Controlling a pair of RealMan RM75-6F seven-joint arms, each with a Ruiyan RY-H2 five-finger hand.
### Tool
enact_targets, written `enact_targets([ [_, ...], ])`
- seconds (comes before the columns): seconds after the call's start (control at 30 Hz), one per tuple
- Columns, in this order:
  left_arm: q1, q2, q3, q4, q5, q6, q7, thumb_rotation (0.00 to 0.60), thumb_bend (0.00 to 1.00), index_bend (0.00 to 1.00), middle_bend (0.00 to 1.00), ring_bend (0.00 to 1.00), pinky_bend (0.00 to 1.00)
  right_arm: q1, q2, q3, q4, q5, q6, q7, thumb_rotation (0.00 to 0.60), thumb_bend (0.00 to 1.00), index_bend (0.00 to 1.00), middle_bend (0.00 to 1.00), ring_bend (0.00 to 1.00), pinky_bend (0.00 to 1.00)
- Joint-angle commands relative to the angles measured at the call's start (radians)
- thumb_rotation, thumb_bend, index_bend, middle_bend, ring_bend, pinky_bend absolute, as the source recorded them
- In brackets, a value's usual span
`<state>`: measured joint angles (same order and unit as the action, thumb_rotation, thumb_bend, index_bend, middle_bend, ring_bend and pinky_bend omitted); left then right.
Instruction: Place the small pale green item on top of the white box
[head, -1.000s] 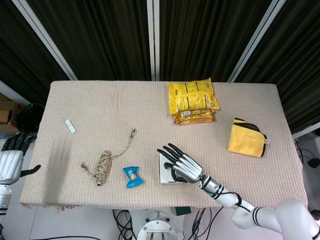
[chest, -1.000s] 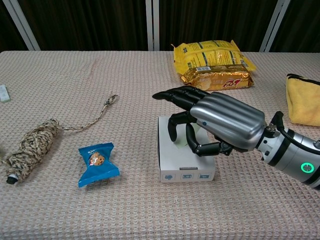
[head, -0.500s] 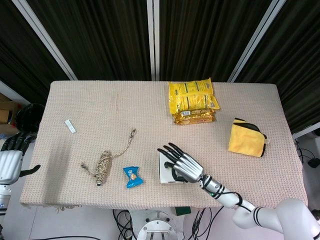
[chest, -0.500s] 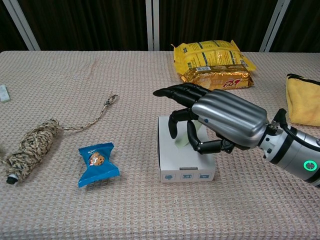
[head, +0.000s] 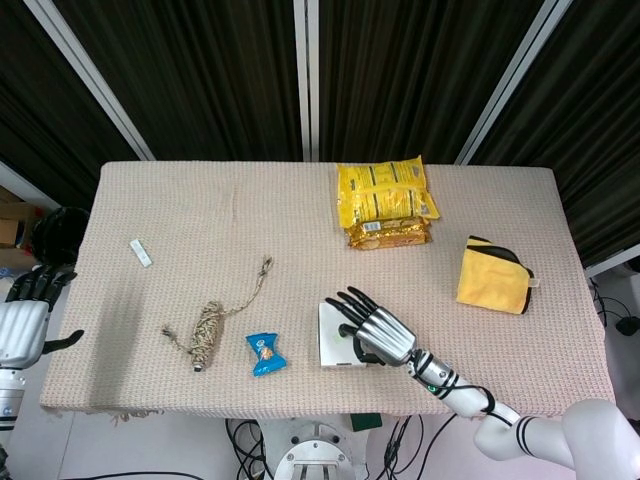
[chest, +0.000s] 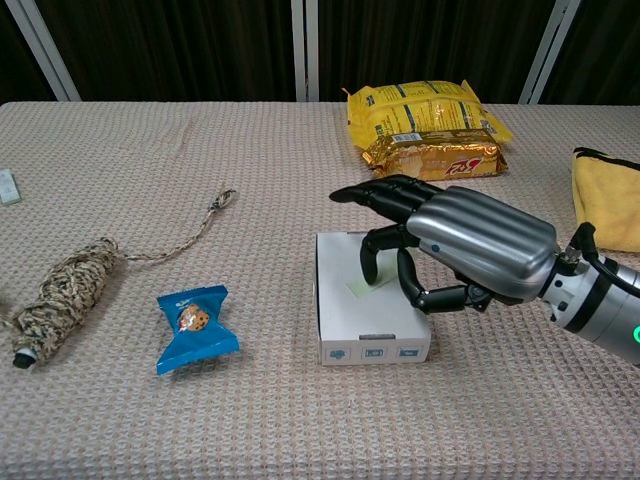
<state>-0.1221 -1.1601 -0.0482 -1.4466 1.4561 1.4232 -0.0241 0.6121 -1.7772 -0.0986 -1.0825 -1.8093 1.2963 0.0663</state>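
The small pale green item (chest: 358, 288) is lying on top of the white box (chest: 367, 322). The right hand (chest: 455, 246) is hovering over the box with fingers curled, holding nothing. The left hand (head: 22, 325) is hanging beside the tabletop (head: 200, 230), fingers apart.

The table (chest: 150, 120) wears a beige waffle-weave cloth. The box (chest: 345, 315) is white with small grey icons on its front face, and a pale green item (chest: 357, 288) lies on its top. The right hand (chest: 455, 245) is silver with black fingers (chest: 385, 195). At ten o'clock from the box lies tan twine (chest: 65, 295); beside it, a blue snack packet (chest: 195, 325) with a cookie picture. At twelve o'clock are yellow and gold snack bags (chest: 430, 125); at two o'clock, a yellow cloth (chest: 608, 200) edged in black.
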Motion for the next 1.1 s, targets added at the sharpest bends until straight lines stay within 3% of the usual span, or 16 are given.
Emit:
enact_targets([
  [0.03,0.000,0.000,0.000,-0.001,0.000,-0.001,0.000,0.600,0.06,0.20,0.12,0.08,0.14,-0.003,-0.003,-0.002,0.007,0.004,-0.005,0.000,0.322,0.93,0.46,0.00,0.00,0.00],
  [0.37,0.002,0.000,0.001,0.005,-0.002,0.000,-0.007,0.600,0.06,0.20,0.12,0.08,0.14,-0.009,-0.010,0.002,0.017,0.003,0.005,0.005,0.322,0.93,0.46,0.00,0.00,0.00],
  [0.63,0.002,0.003,0.000,0.001,0.003,0.005,-0.005,0.600,0.06,0.20,0.12,0.08,0.14,-0.036,0.041,0.018,-0.021,-0.012,0.106,0.015,0.322,0.91,0.43,0.00,0.00,0.00],
  [0.73,0.002,0.003,0.000,0.000,0.005,0.008,-0.005,0.600,0.06,0.20,0.12,0.08,0.14,-0.074,0.088,0.033,-0.035,0.005,0.170,0.004,0.322,0.80,0.37,0.00,0.00,0.00],
  [0.83,0.003,0.002,0.001,0.001,0.009,0.012,-0.007,0.600,0.06,0.20,0.12,0.08,0.14,-0.120,0.145,0.050,-0.042,0.048,0.204,-0.046,0.323,0.60,0.29,0.00,0.00,0.00],
  [1.0,0.005,-0.002,0.004,0.005,0.022,0.024,-0.012,0.600,0.06,0.19,0.12,0.08,0.14,-0.218,0.288,0.097,-0.117,0.225,0.166,-0.245,0.320,0.23,0.01,0.00,0.00,0.00],
  [1.1,0.007,-0.006,0.004,0.010,0.027,0.031,-0.016,0.600,0.06,0.19,0.12,0.08,0.14,-0.272,0.364,0.123,-0.167,0.335,0.143,-0.304,0.319,0.13,0.00,0.00,0.00,0.00],
])
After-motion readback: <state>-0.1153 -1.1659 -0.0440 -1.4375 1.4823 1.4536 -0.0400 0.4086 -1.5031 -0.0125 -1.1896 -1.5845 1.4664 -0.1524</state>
